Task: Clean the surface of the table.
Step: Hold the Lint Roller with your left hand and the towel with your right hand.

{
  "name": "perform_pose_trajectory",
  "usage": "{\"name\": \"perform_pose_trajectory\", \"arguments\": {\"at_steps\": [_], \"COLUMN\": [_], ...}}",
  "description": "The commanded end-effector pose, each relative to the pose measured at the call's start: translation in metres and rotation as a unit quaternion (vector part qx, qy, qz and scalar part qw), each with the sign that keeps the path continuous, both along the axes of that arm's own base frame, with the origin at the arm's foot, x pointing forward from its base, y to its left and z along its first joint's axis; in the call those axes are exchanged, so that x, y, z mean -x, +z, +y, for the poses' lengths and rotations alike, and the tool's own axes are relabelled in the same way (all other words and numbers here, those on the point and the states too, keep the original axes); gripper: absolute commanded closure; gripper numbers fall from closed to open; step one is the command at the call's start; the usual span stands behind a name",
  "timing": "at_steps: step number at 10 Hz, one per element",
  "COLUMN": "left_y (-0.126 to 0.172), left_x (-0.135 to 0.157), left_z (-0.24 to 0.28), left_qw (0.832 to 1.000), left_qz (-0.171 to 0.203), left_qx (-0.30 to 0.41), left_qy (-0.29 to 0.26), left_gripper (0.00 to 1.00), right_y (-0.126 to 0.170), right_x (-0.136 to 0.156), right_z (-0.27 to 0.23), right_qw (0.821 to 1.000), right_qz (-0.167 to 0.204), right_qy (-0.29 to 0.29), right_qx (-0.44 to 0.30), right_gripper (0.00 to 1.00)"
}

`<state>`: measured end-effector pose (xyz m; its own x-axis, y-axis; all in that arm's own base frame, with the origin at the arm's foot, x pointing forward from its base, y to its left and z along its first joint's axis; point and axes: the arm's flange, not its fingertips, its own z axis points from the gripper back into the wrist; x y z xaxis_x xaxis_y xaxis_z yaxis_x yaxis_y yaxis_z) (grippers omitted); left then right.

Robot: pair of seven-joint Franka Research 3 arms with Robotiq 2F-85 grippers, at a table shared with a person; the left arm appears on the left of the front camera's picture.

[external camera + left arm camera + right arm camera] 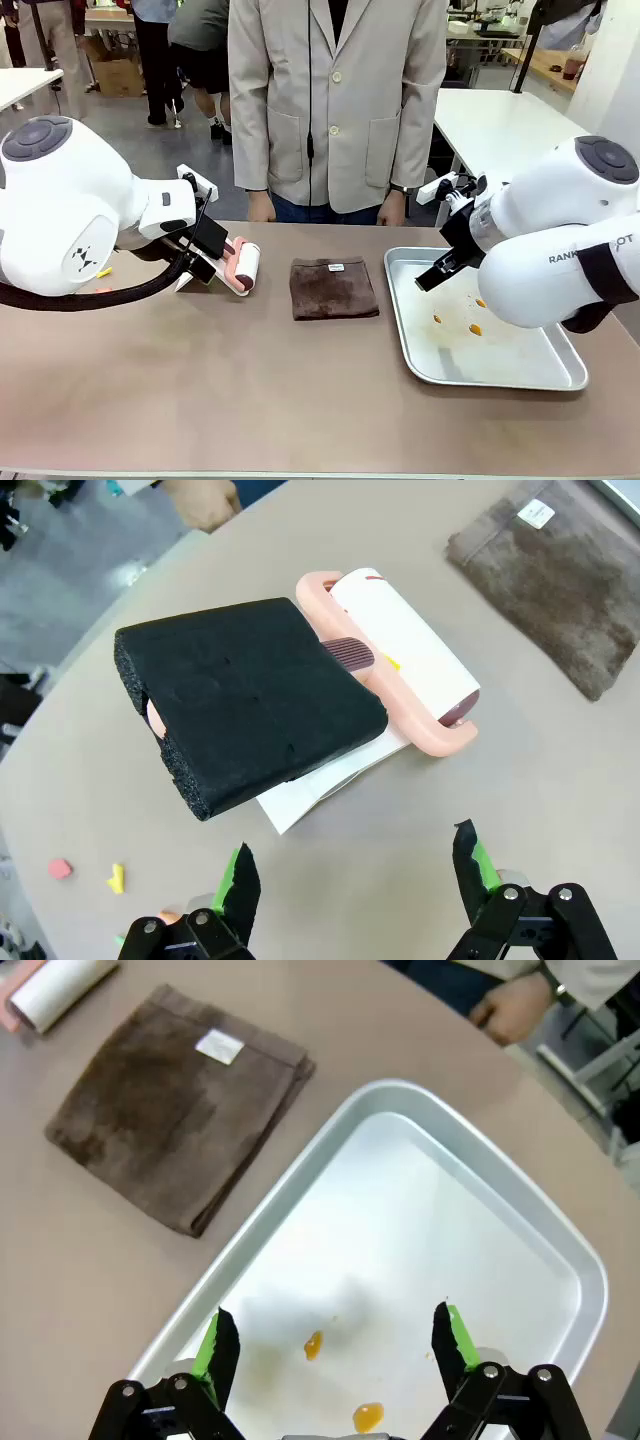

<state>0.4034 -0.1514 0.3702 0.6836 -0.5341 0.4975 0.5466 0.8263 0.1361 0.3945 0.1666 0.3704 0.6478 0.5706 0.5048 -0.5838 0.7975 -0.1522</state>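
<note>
The table (250,400) spans the whole scene, its brownish top running from the near edge to the far edge, where a person in a pale coat stands with one hand (262,207) and the other hand (392,208) just behind it. On the right side of the table lies a shiny metal tray (396,300); it holds a few small orange bits (475,329) scattered on its floor. The right gripper (333,1318) hangs over the tray with its fingers spread wide and nothing between them, the orange bits just below.

A folded brown cloth (333,288) with a white label lies flat in the middle of the table, left of the tray and apart from it. Left of the cloth is a lint roller (245,268) with a pink frame and a white roll, resting on a white sheet (300,800); a black foam block (250,705) covers its handle end. The left gripper (355,845) is beside that block, fingers spread and empty. A pink scrap (62,868) and a yellow scrap (117,878) lie on the table farther left.
</note>
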Motion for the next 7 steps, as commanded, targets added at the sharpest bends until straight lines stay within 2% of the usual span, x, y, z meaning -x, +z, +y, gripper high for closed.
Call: {"name": "perform_pose_trajectory", "arguments": {"at_steps": [1, 7], "left_y": [0.0001, 0.0001], "left_x": [0.0, 0.0], "left_z": [0.0, 0.0], "left_qw": [1.0, 1.0], "left_qz": [0.0, 0.0], "left_qx": [0.0, 0.0], "left_qy": [0.0, 0.0], "left_gripper": [0.0, 0.0], "right_y": [0.0001, 0.0001], "right_x": [0.0, 0.0], "right_z": [0.0, 0.0], "right_qw": [1.0, 1.0], "right_qz": [0.0, 0.0], "right_qy": [0.0, 0.0], "right_qx": [0.0, 0.0], "right_gripper": [0.0, 0.0]}}
